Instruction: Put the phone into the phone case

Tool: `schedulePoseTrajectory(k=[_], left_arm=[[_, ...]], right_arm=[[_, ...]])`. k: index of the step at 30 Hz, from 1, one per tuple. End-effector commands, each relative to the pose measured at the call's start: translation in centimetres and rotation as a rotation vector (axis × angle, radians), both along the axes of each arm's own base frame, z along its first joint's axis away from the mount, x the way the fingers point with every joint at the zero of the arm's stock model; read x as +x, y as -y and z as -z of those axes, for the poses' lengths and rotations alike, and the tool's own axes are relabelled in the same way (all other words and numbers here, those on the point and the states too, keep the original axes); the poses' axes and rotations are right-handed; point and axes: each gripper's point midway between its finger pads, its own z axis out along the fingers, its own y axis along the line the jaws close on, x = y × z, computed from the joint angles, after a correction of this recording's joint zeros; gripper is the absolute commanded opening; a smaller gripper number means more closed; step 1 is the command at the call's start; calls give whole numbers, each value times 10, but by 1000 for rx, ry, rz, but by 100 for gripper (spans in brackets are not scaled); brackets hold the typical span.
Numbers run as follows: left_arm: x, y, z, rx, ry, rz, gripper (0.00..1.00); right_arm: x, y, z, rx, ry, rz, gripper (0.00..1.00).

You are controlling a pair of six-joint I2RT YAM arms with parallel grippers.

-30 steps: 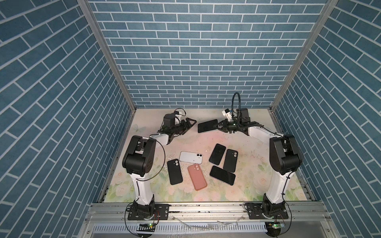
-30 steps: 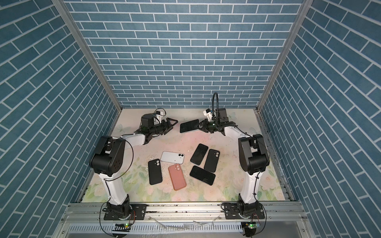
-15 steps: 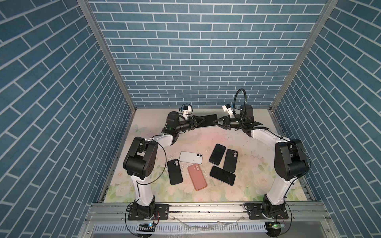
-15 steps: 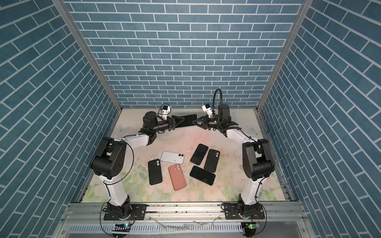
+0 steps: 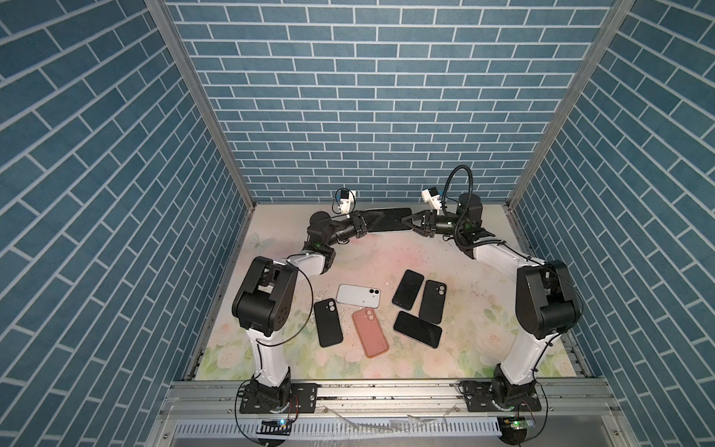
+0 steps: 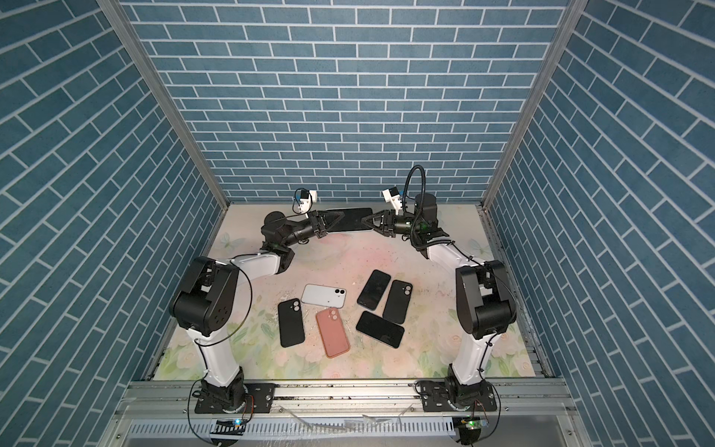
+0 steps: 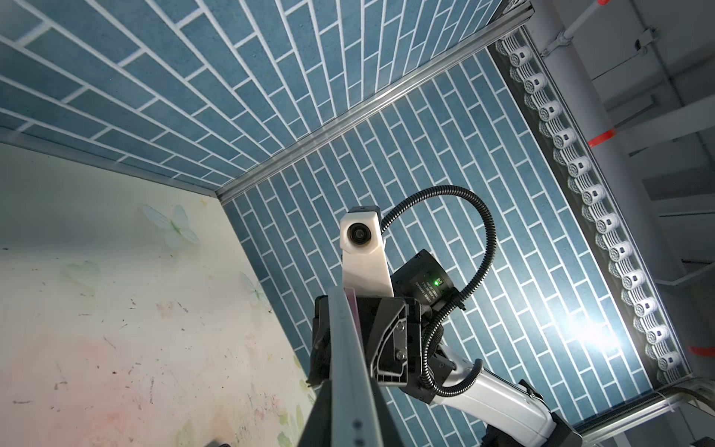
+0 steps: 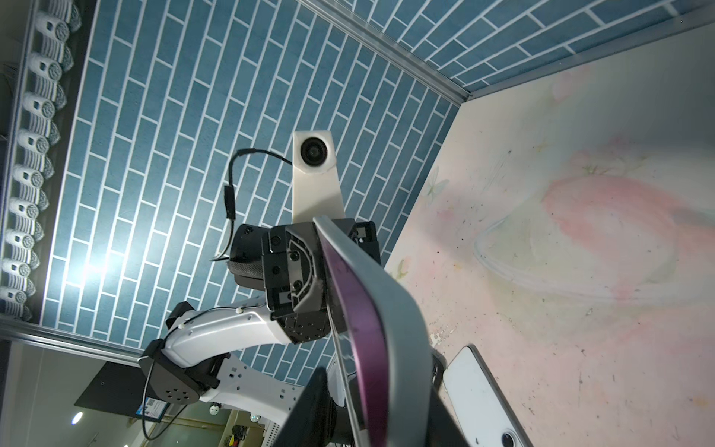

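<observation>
Nearest the rail, a pink case [image 5: 369, 333] and a black case [image 5: 327, 323] lie flat on the worktop [image 5: 483, 340] among loose handsets [image 5: 418, 329]. At the back, lifted clear of the surface, the phone [image 5: 391, 218] spans both arms. The left pincer [image 5: 378, 221] pinches one end and the right pincer [image 6: 366, 223] brackets the other, though I cannot tell if it is clamped or slack. For a clean handover, the left grip should be firm before the right lets go, and the right should then draw straight back along the phone's length so nothing twists.
</observation>
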Motion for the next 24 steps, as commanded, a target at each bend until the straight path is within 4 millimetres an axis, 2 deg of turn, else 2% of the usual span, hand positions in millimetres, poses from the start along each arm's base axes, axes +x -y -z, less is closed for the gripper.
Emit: schedulePoseTrajectory(k=[1, 6, 9, 13, 17, 20, 23, 24], left_arm=[[-14, 4, -15, -27, 73, 32, 16], [-13, 7, -9, -42, 56, 38, 16], [-13, 8, -9, -42, 54, 39, 15], [-12, 9, -10, -37, 53, 39, 15], [-12, 9, -11, -36, 56, 37, 15], [-13, 9, -12, -36, 57, 37, 15], [-13, 9, -11, -30, 56, 38, 15], [-13, 9, -10, -29, 56, 35, 15]], right_arm=[[5, 5, -42, 74, 86, 19, 38], [12, 3, -52, 96, 92, 24, 38], [13, 3, -53, 98, 93, 30, 34], [16, 4, -50, 93, 85, 43, 24], [22, 4, -36, 53, 71, 75, 11], [25, 6, -28, 20, 79, 101, 5], [26, 7, -23, -9, 91, 115, 6], [26, 7, -21, -16, 92, 118, 10]])
